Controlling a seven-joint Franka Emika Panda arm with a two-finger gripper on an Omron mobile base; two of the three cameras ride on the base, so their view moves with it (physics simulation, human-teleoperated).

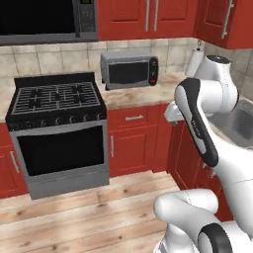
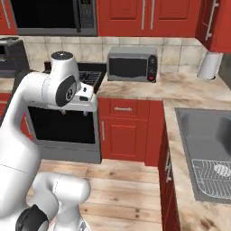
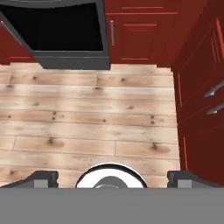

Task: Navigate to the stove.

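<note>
The end effector (image 3: 112, 178) hangs over the wooden floor (image 3: 87, 127), its two dark fingertips (image 3: 41, 178) spread wide apart with nothing between them, one at about 8 o'clock and the other at about 4 o'clock in the hand view. Straight ahead of it, at 11 o'clock in that view, sits the lower front of the stove (image 3: 61, 33), its dark oven window above a grey bottom panel. Red cabinet doors (image 3: 135, 37) run on from 12 to 1 o'clock, and a second bank of red drawers (image 3: 201, 109) turns the corner at 3 o'clock.

From the left base view the stove (image 1: 59, 133) stands at about 9 o'clock from the white arm (image 1: 202, 123), across an open stretch of floor. Its black grates cover the cooktop, a row of black knobs lines the front edge, and the silver-grey body frames the oven window. Just beside it at 1 o'clock, on the tan stone countertop (image 1: 138, 94), stands a small silver toaster oven (image 1: 129, 69). A wide black microwave (image 1: 47, 20) is built in above the stove. A white paper towel roll (image 1: 196, 60) stands in the corner.

In the right base view the arm's elbow covers part of the stove (image 2: 63, 126), and a steel sink (image 2: 207, 149) with a wire rack lies at 4 o'clock.
</note>
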